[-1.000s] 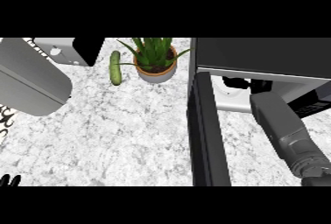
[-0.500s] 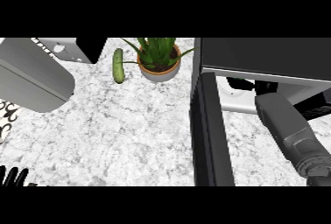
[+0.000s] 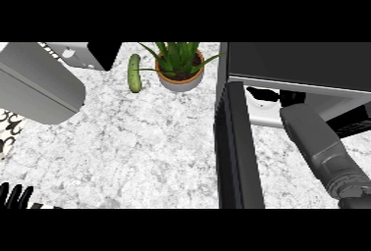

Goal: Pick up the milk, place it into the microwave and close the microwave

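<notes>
Left hand (image 3: 14, 195) higher — speckled counter (image 3: 130, 147)

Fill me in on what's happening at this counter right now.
The robot's right forearm reaches into the open microwave, whose door stands swung out. The right hand is deep inside; whether it holds the milk cannot be seen. The left hand shows only fingers at the lower left edge. A cucumber and potted plant sit untouched on the counter.

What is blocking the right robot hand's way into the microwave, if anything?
Nothing visible. The microwave door stands open and the right robot hand is inside the microwave. The milk itself cannot be made out.
</notes>
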Controlling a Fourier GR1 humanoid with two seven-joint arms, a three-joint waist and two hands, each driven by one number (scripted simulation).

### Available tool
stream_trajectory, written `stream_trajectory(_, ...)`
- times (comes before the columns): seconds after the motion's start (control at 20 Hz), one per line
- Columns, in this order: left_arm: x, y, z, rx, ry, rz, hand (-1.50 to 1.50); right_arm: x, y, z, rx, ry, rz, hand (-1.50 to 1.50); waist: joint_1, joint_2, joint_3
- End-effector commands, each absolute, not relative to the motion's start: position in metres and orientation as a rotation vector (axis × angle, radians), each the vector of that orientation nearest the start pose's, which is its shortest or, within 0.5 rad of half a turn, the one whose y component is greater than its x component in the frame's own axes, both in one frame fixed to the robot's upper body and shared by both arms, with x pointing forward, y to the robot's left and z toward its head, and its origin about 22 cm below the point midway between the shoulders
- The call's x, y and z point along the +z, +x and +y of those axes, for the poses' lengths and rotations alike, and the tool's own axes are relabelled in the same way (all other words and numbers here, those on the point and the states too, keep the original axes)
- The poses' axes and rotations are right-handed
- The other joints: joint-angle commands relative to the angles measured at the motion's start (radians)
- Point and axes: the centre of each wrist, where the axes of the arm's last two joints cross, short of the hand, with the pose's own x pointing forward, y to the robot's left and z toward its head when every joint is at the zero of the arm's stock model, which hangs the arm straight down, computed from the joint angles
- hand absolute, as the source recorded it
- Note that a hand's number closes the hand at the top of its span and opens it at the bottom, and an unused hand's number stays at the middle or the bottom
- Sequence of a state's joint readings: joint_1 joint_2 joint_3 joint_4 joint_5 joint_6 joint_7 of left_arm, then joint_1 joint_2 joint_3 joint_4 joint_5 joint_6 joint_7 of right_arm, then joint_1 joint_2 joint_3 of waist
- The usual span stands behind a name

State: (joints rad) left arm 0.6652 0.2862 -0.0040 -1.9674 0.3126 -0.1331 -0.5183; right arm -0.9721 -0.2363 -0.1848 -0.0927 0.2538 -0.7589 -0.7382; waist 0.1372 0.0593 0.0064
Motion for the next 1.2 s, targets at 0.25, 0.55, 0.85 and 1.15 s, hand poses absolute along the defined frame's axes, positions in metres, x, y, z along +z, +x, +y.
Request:
stream_trajectory(0.25, 0.013, 0.085, 0.318, 0.024, 0.009, -1.864, -1.50, -0.013, 0.413, -0.230, 0.403, -0.950, -1.815, -1.50, -0.008, -0.003, -0.001)
stream_trajectory(0.55, 0.011, 0.090, 0.307, 0.038, 0.004, -1.884, -1.50, -0.005, 0.419, -0.220, 0.399, -0.923, -1.827, -1.50, -0.016, -0.007, -0.001)
stream_trajectory(0.85, -0.001, 0.084, 0.312, 0.049, 0.022, -1.866, -1.50, -0.021, 0.410, -0.214, 0.391, -0.877, -1.838, -1.50, -0.026, -0.014, -0.002)
stream_trajectory(1.15, 0.003, 0.077, 0.314, 0.045, 0.047, -1.874, -1.50, -0.027, 0.404, -0.235, 0.368, -0.813, -1.831, -1.50, -0.053, -0.028, -0.003)
